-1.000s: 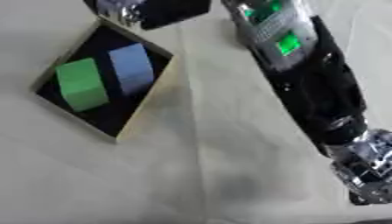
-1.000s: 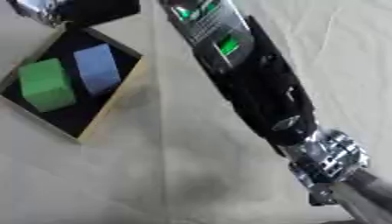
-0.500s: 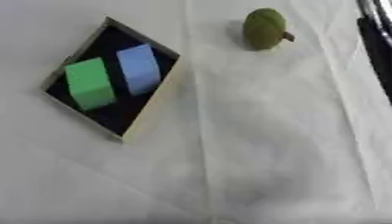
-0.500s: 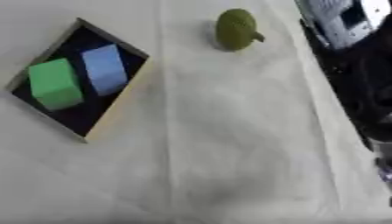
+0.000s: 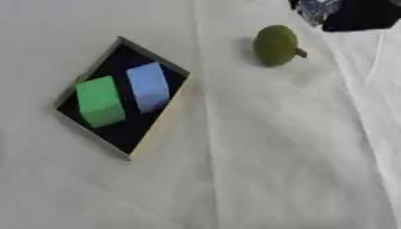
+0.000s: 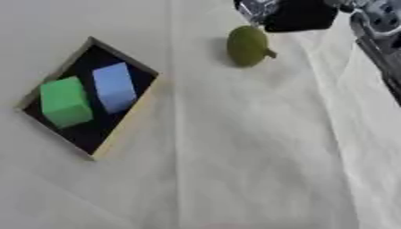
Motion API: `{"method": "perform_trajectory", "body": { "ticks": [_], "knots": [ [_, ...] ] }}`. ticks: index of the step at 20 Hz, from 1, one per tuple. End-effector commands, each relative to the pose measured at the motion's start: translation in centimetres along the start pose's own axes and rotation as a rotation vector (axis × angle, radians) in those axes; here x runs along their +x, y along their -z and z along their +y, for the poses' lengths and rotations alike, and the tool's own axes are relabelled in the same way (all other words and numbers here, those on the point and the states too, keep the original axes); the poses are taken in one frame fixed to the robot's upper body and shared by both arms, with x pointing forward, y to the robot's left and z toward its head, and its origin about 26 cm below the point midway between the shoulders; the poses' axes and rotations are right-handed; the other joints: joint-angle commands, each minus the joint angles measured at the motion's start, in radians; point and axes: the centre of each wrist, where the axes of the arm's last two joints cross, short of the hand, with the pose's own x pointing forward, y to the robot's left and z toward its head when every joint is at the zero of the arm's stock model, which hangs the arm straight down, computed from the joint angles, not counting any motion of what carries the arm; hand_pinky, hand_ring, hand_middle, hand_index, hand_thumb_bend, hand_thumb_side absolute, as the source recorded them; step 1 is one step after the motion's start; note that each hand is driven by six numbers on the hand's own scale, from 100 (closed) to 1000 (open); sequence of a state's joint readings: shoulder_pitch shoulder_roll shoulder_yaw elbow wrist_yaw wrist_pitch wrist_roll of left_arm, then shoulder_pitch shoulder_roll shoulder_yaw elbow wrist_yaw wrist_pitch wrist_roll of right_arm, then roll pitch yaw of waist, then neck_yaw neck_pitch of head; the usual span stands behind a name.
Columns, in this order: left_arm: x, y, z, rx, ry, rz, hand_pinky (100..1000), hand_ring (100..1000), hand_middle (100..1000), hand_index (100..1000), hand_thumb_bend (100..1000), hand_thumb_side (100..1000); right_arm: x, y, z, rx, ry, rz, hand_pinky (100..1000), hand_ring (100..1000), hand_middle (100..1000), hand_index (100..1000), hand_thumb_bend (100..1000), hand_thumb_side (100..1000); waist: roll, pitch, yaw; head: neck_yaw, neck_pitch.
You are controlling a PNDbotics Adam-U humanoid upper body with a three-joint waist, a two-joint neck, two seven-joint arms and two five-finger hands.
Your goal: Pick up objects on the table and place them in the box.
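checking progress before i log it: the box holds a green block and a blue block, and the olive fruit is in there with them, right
Not quite. The box holds the green block and the blue block, but the olive fruit is outside it, on the cloth to the box's upper right, as the left eye view shows.

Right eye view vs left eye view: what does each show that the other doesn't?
Only the right eye view shows a stretch of black and silver arm running down its right edge. The left eye view shows nothing extra; it only cuts the robot's dark parts off at its top right corner. Both show the box with the green block and the blue block side by side inside it, and the olive-green fruit lying on the cloth outside the box, just below the dark robot parts.
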State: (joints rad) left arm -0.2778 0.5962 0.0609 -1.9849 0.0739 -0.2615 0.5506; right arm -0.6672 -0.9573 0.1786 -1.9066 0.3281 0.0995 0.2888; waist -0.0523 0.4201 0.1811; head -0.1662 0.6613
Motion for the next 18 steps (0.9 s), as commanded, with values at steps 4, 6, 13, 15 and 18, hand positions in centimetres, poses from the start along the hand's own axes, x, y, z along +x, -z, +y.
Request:
{"method": "perform_trajectory", "body": {
  "ticks": [4,6,13,15,18],
  "knots": [
    [0.5,0.6,0.3,0.006,0.007,-0.032,767,800,774,808,288,751,-2.6,-1.0,-0.8,0.136,-0.224,0.055,965,1000,923,970,100,473,0.017,-0.007,0.005,0.0,-0.028],
    [0.5,0.6,0.3,0.004,0.008,-0.029,767,800,774,808,288,753,-3.3,-1.0,-0.5,0.171,-0.237,0.071,963,1000,910,963,100,468,0.016,-0.007,0.006,0.0,-0.026],
    [0.6,0.6,0.2,-0.004,0.008,-0.025,767,800,774,809,286,755,-4.8,-0.9,-0.1,0.206,-0.239,0.106,961,1000,913,950,100,461,0.016,-0.007,0.006,-0.001,-0.02],
    [0.6,0.6,0.2,-0.005,0.008,-0.025,766,800,774,809,282,760,-4.9,-0.9,-0.1,0.211,-0.241,0.109,967,1000,934,952,172,433,0.017,-0.007,0.006,-0.001,-0.019],
    [0.6,0.7,0.1,-0.015,0.004,-0.023,766,800,774,809,283,761,-6.0,-0.8,0.4,0.267,-0.256,0.151,966,1000,920,953,177,425,0.019,-0.003,0.009,-0.007,-0.014]
  ]
}}
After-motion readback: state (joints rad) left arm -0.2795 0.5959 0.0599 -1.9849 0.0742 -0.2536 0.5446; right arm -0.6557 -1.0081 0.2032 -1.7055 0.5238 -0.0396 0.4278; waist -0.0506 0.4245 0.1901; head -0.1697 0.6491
